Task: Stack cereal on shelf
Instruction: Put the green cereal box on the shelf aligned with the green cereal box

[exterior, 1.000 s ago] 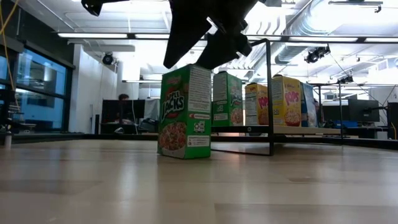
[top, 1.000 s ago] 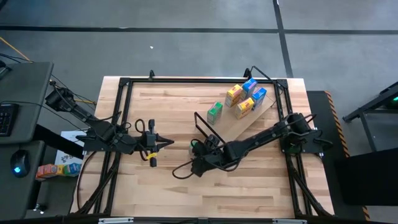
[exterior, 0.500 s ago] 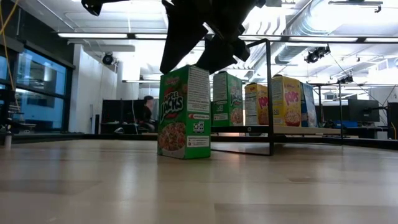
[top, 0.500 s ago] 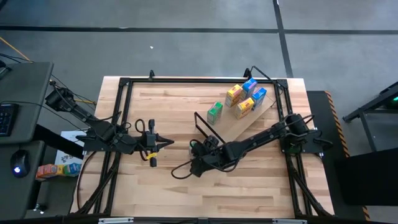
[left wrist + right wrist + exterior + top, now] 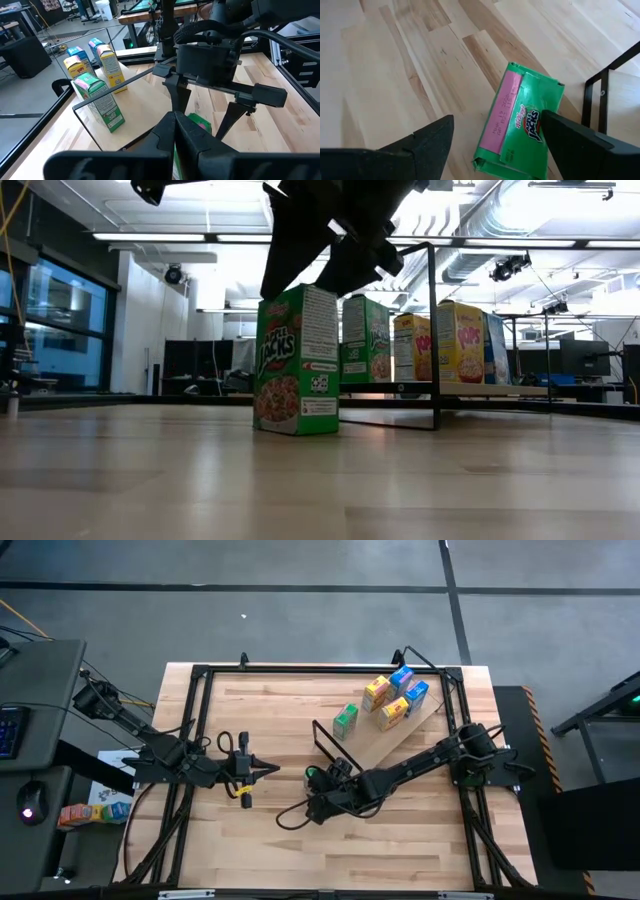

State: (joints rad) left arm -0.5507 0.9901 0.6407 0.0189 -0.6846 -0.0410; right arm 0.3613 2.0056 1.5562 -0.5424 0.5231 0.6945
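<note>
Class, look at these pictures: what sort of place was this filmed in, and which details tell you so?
Probably a robotics lab or workshop: exposed ceiling ducts and strip lights, desks with monitors behind, and two robot arms at a wooden table.

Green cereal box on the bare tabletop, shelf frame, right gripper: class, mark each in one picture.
green cereal box (image 5: 296, 360), low view, its printed front face.
shelf frame (image 5: 434, 330), low view, its black upright post.
right gripper (image 5: 495, 137), right wrist view, midway between its open fingertips.

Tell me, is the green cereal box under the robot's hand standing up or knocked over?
Standing up. In the low view the green cereal box sits on its narrow bottom on the table, with the open right hand above it.
</note>
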